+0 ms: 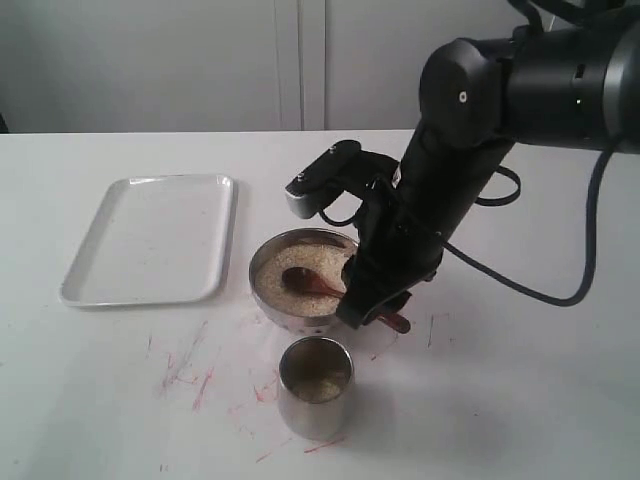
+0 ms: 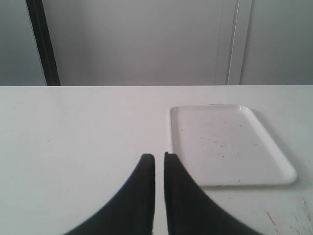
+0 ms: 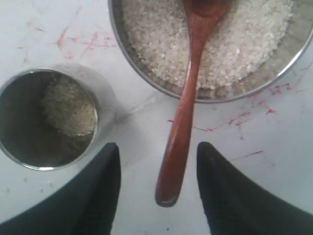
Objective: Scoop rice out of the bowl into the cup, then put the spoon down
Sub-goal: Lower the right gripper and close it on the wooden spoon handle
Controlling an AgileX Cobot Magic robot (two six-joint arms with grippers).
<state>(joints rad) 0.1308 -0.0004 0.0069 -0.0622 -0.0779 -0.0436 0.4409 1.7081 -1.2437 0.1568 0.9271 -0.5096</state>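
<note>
Showing white tabletop (image 1: 520, 400), red scribbles (image 1: 200, 375), pale wall (image 1: 150, 60); small steel cup (image 1: 316, 415) 6 o'clock of round steel bowl (image 1: 272, 305). Wrist cams only: R gripper (image 3: 157, 147) wide astride dark wooden spoon (image 3: 188, 88), not touching; L gripper (image 2: 159, 155) near-closed, empty.

The light is bright, even and soft in all three views, and the white table (image 1: 520, 400) looks almost washed out. Shadows are pale, without hard edges; the cup (image 1: 316, 390) throws a faint one to the right. The steel wall of the bowl (image 1: 270, 308) shows dull reflections, no strong glare. The exterior view is slightly soft and grainy. In the wrist views the left gripper (image 2: 159, 157) and the right gripper (image 3: 158, 145) are blurred, while the rice (image 3: 161, 44) and the tray (image 2: 230, 142) are fairly sharp.
</note>
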